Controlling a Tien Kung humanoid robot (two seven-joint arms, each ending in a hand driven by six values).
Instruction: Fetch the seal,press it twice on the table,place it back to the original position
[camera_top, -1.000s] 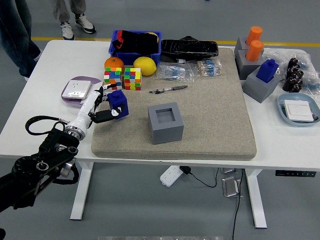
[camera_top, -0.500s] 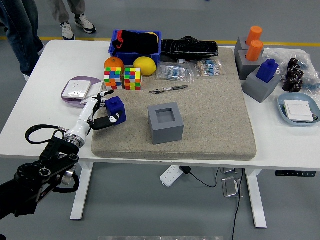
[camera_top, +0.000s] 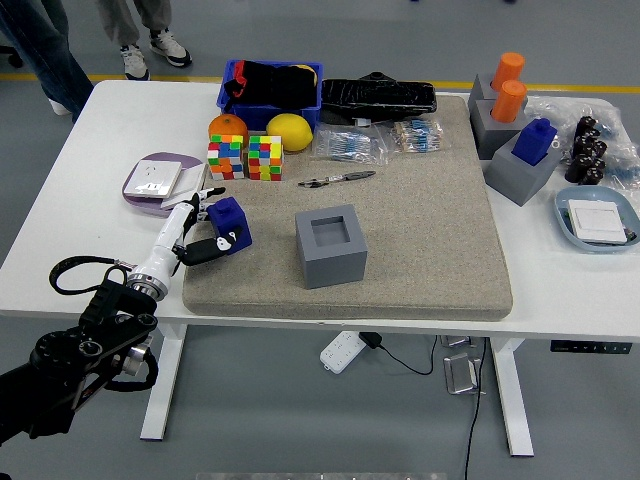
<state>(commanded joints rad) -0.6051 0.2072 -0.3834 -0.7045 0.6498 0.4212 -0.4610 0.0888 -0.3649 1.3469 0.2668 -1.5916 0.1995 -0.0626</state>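
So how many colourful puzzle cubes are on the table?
2: one multicoloured puzzle cube beside the other multicoloured puzzle cube, in front of the orange and lemon. None seem hidden.

The near half of the grey mat (camera_top: 420, 250) lies open across its width, broken only by the grey holder block (camera_top: 331, 246) standing left of centre. To its left, the left hand (camera_top: 197, 228) and blue seal (camera_top: 230, 223) occupy the mat's left edge. Beyond them, two puzzle cubes (camera_top: 246, 157), an orange (camera_top: 227, 126), a lemon (camera_top: 289, 131) and a blue bin (camera_top: 270, 85) crowd the far left, with a pen (camera_top: 337, 179) lying just right of the cubes. Along the right side, grey blocks topped with orange cylinders (camera_top: 508, 85) and a blue piece (camera_top: 534, 141) close off the far-right corner.
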